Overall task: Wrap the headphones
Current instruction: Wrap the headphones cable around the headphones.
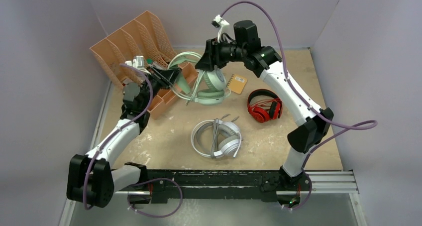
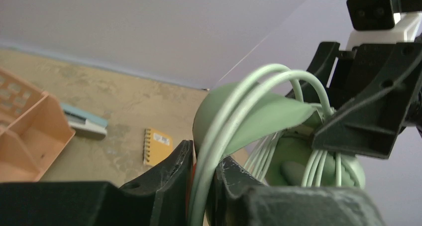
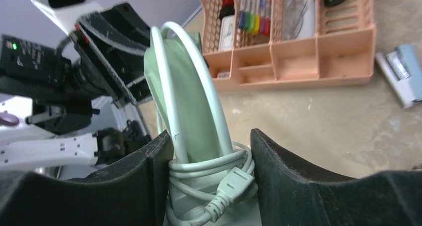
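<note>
Mint-green headset (image 1: 214, 80) beside peach organizer (image 1: 130, 39), left claw (image 2: 203, 162) pinching headband (image 2: 234, 115), right claw (image 3: 209, 142) clamping headband (image 3: 191, 86).

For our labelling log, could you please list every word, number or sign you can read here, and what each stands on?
No text can be read in any view.
Yellow notebook: a small printed patch on its cover, too blurred to read.
Bottle in the orange organizer: a white label, too small to read.

Even soft light, blurred near foreground
</note>
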### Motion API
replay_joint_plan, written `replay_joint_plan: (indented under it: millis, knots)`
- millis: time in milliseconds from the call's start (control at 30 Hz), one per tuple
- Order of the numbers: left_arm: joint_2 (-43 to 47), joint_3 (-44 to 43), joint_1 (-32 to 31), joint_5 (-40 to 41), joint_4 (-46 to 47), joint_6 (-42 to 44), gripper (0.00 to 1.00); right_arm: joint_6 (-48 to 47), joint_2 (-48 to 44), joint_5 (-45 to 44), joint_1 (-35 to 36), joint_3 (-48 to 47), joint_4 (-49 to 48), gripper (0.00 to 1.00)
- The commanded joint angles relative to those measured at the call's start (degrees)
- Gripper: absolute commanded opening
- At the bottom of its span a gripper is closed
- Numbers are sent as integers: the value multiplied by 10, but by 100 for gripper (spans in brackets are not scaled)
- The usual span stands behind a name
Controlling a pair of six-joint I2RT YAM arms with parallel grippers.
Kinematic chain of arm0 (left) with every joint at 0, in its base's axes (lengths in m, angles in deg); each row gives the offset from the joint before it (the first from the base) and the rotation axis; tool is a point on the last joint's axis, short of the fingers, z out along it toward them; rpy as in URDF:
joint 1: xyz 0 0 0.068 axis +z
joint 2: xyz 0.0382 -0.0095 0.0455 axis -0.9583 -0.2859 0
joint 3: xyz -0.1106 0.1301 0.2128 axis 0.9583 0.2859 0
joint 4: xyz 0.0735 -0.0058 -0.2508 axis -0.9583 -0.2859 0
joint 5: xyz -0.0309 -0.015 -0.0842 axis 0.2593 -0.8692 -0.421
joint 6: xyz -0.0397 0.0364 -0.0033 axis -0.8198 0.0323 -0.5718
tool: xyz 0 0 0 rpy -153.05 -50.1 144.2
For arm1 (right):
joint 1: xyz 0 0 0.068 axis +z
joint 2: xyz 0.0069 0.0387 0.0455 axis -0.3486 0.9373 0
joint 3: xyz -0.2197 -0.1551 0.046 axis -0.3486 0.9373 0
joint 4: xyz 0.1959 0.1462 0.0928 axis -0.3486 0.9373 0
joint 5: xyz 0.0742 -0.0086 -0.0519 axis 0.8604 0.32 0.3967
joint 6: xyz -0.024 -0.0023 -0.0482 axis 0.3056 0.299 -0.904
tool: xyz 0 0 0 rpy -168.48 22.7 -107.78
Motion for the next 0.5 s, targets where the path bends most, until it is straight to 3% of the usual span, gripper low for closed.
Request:
replay_joint_plan:
  millis: [0, 67, 167, 467]
  knots:
    - [50, -39, 1, 101, -160, 8, 27, 29, -37, 91, -31, 82, -92, 0]
    - [64, -44, 1, 111, -217, 30, 42, 40, -37, 105, -41, 112, -130, 0]
    - [84, -56, 2, 148, -301, 61, 55, 50, -26, 114, -51, 131, -171, 0]
    - [171, -123, 5, 281, -555, 143, 67, 55, 6, 94, -68, 152, -206, 0]
